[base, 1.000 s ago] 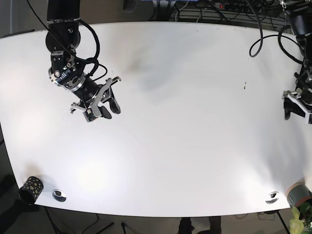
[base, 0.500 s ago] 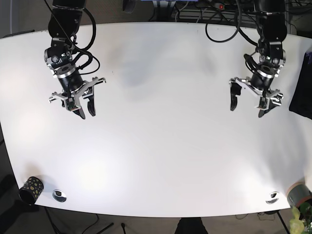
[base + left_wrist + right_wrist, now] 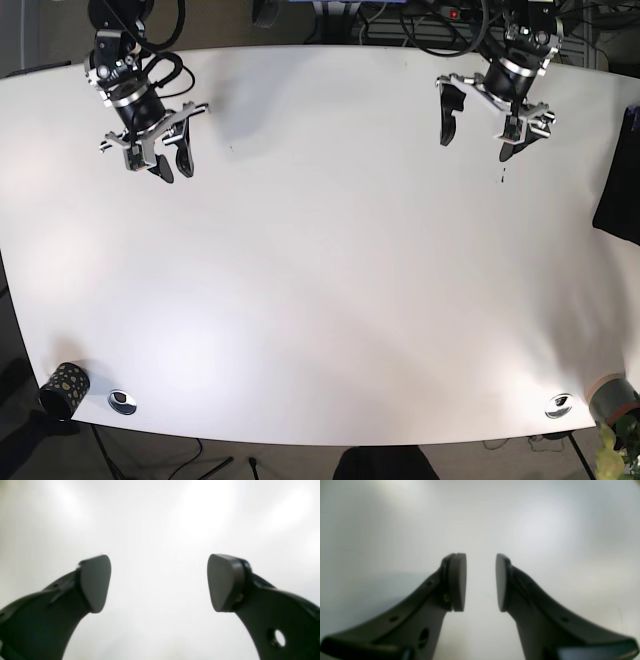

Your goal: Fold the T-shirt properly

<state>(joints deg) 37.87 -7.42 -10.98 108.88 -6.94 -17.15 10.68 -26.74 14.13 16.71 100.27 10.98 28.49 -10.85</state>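
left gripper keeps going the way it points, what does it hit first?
Most likely the bare white table. The left gripper is open, and only tabletop shows between and beyond its fingers; depth is unclear.

A robotics lab, by the look of it: a bare white desk (image 3: 320, 300) with two black robot arms mounted at its far edge, tangled cables (image 3: 420, 20) behind (a power strip too), dark floor below.
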